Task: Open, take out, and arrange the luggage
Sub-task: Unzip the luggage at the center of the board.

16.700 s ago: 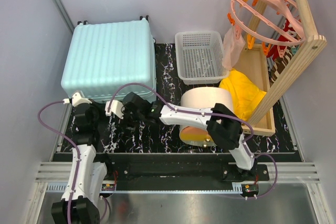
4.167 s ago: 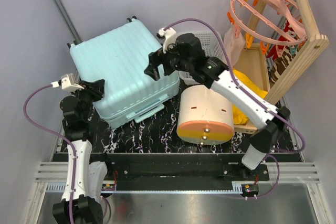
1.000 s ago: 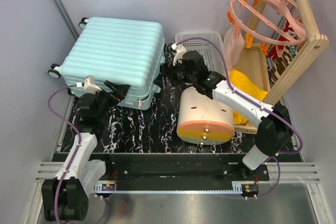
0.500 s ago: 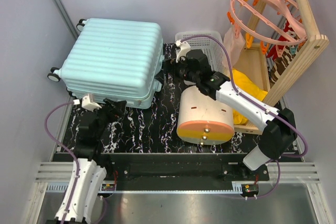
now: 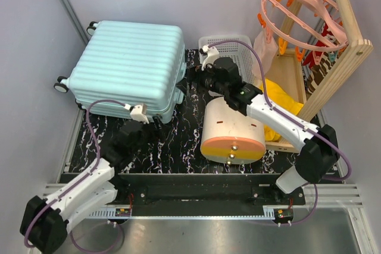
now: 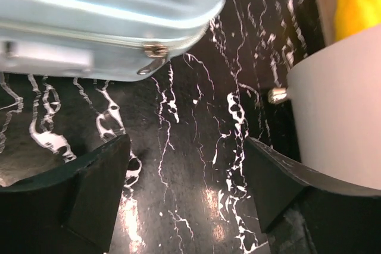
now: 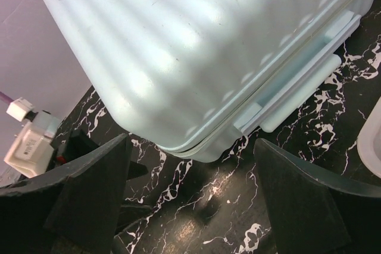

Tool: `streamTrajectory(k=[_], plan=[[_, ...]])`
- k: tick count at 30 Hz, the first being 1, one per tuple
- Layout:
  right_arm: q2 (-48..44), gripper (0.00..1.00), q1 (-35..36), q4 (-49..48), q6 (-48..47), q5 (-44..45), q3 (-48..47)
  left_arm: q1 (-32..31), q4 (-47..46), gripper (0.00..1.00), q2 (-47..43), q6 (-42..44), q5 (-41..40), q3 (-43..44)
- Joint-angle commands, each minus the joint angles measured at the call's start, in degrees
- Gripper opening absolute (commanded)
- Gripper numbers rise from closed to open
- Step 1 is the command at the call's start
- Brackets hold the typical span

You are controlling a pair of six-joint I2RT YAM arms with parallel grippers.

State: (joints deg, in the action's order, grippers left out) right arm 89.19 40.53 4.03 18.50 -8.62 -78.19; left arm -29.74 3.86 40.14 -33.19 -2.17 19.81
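Suitcase (image 5: 128,66): pale mint hard-shell luggage, closed, lying flat with its ribbed shell up at the far left of the black marbled mat (image 5: 172,141); wheels point toward the left wall.
Left gripper (image 6: 186,147): low over the mat, just beside the suitcase's near right corner; jaws spread wide with nothing between them. The zipper pull (image 6: 152,52) lies ahead, apart from the fingers.
Right gripper (image 7: 191,147): beside the suitcase's right side, facing its moulded side handle (image 7: 297,69); jaws wide and empty.
Surroundings: cream cylinder (image 5: 233,128) with an orange end, right of centre; white mesh basket (image 5: 229,37) behind it; yellow cloth (image 5: 277,102) at the foot of the wooden rack (image 5: 333,69).
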Motion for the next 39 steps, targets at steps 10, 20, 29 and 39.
streamTrajectory(k=[10,20,29,39], plan=[[-1.91,0.92,0.42,-3.51,0.75,-0.87,0.85,-4.45,-15.79,0.68,11.53,3.65,-19.0,5.85],[-0.24,0.92,0.42,-3.42,0.75,-2.1,-0.03,-4.54,-20.29,0.61,18.48,5.94,-21.55,6.99],[1.07,0.92,0.42,-3.5,0.66,-2.71,-0.73,-4.45,-23.72,0.48,20.68,6.56,-22.61,7.08],[0.99,0.93,0.42,-3.42,0.48,-2.98,-0.82,-4.45,-25.21,0.26,20.77,6.12,-23.23,6.82]])
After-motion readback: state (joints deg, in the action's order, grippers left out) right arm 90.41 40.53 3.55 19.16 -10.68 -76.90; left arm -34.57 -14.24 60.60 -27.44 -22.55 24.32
